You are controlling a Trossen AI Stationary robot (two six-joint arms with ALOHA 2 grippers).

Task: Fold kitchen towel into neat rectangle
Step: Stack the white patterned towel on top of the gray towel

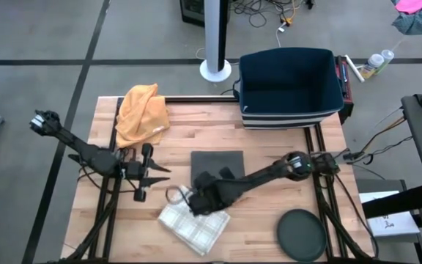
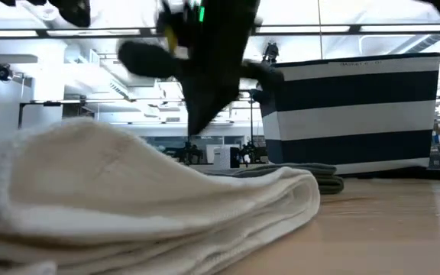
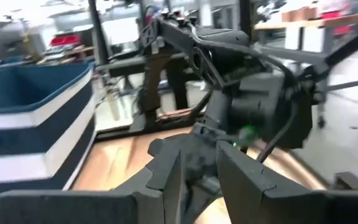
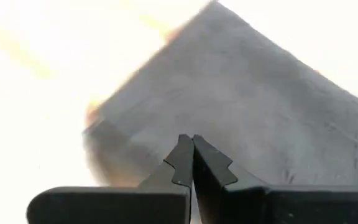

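Right gripper point(image 1: 196, 204) is pinched fully shut on nothing, moving over the white and grey towels, left gripper point(image 1: 165, 174) just beside it is partly open and empty, so the fold could easily get dragged apart.

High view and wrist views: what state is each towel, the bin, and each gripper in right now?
White checked towel: folded, near the table's front edge.
Grey towel: folded flat, mid-table.
Orange towel: crumpled heap at the back left.
Striped bin: upright, open-topped.
Dark round disc: lying flat, front right.
Left gripper: part open, empty.
Right gripper: shut, empty, by the grey towel.
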